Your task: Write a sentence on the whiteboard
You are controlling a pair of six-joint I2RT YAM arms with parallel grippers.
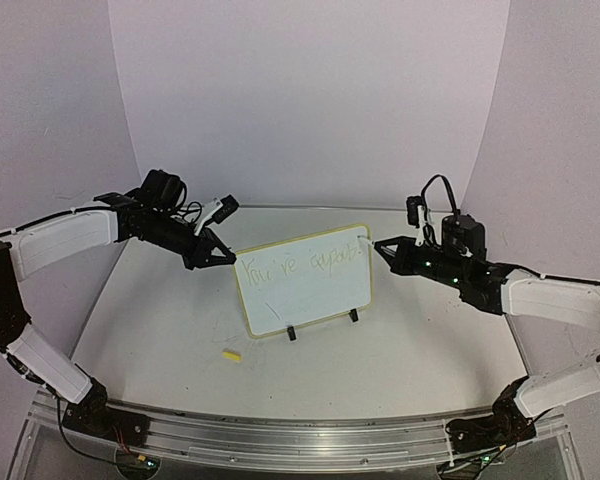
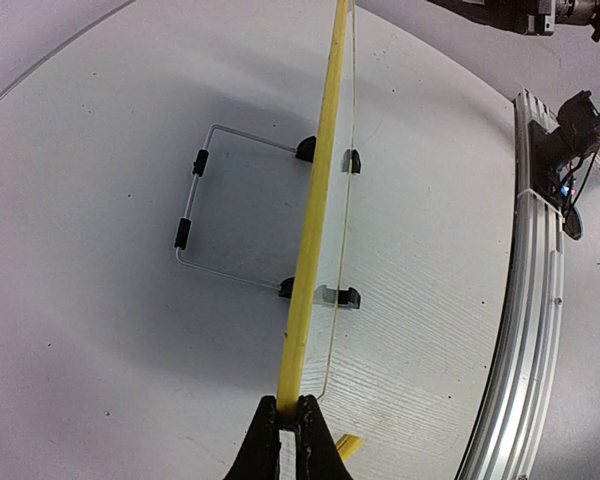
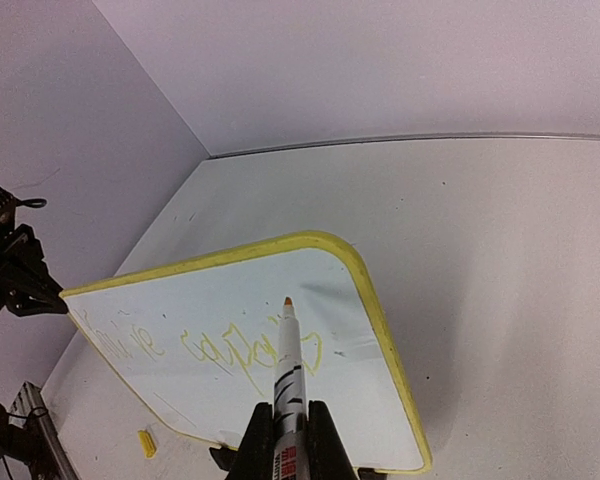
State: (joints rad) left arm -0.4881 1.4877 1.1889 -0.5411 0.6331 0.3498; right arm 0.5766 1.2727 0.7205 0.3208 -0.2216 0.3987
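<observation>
The whiteboard [image 1: 310, 295] stands tilted back on two black clip feet mid-table, edge-on in the left wrist view [image 2: 318, 190]. The sentence [image 1: 298, 265] is faint yellow handwriting along its upper half, starting "You're", also readable in the right wrist view [image 3: 220, 345]. My left gripper [image 1: 223, 258] is shut on the board's yellow rim at its upper left corner [image 2: 288, 402]. My right gripper [image 1: 388, 250] [image 3: 290, 408] is shut on a white marker [image 3: 290, 365]. Its orange tip points at the board's upper right part, just above the last letters. Whether the tip touches, I cannot tell.
A small yellow cap [image 1: 232, 355] [image 3: 147, 442] lies on the table in front of the board's left side. A wire stand [image 2: 195, 200] props the board from behind. An aluminium rail [image 1: 300, 440] runs along the near edge. Flat white walls close in the back.
</observation>
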